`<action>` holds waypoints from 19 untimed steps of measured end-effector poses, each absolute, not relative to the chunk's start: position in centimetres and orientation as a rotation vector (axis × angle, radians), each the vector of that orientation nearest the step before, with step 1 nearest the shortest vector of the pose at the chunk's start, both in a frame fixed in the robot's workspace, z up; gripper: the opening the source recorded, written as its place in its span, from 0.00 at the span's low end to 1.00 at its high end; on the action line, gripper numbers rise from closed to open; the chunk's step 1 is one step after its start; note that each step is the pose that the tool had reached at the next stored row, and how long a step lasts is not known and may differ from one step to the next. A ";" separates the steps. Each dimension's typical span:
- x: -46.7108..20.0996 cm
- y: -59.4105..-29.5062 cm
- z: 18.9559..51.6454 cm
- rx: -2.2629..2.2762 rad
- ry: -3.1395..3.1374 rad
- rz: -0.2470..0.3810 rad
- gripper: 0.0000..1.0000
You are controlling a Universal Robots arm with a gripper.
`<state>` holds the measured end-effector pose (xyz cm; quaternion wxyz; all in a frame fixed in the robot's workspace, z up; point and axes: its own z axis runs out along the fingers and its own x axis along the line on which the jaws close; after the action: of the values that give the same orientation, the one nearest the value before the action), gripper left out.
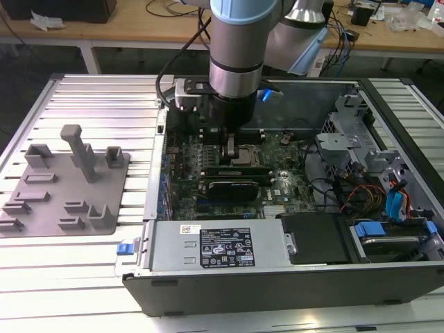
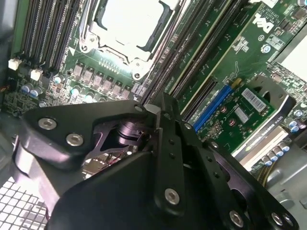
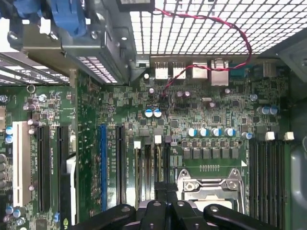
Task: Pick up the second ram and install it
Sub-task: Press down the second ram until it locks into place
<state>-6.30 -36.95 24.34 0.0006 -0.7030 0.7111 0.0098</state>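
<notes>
Green motherboard dotted with blue-topped capacitors; a blue slot beside black ones. Black end effector. Grey fixture plate on the ribbed silver worktop. A twisted red-black wire crosses white mesh.

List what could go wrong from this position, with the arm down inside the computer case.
1. The hand hangs low over the motherboard, right beside the processor socket. A sideways slip could strike the socket's metal frame.
2. The memory slots are narrow and closely packed. A slight misalignment on the way down could press on the wrong slot or on a latch.
</notes>
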 end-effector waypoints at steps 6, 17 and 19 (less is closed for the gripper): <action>-6.3 -37.0 23.9 -2.208 2.233 0.031 0.08; -6.3 -36.9 23.3 -2.208 2.233 0.031 0.08; -6.3 -37.0 23.2 -2.208 2.233 0.031 0.08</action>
<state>-6.33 -36.96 23.17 0.0005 -0.7030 0.7111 0.0098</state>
